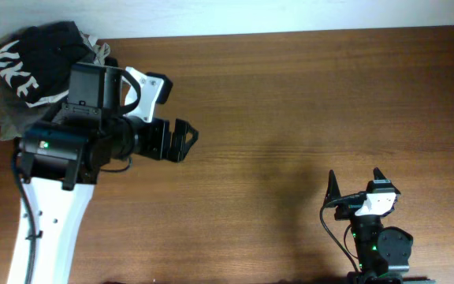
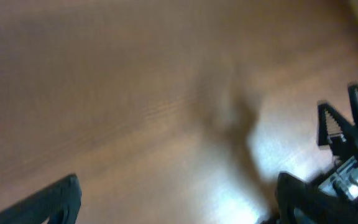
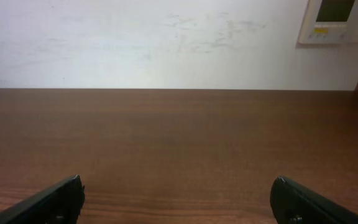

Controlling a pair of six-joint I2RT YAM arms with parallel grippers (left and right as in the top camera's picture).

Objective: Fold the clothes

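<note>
While left gripper (image 1: 186, 140) and right gripper (image 1: 355, 183) gape, the black white-lettered fabric T-shirt (image 1: 42, 59) lies bunched.
It sits at the wooden table's (image 1: 290, 95) far-left corner.

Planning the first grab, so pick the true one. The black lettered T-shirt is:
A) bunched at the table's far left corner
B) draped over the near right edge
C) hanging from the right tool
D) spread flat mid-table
A: the overhead view shows the black T-shirt crumpled in a heap at the far left corner of the table, not flattened or lifted.
</note>
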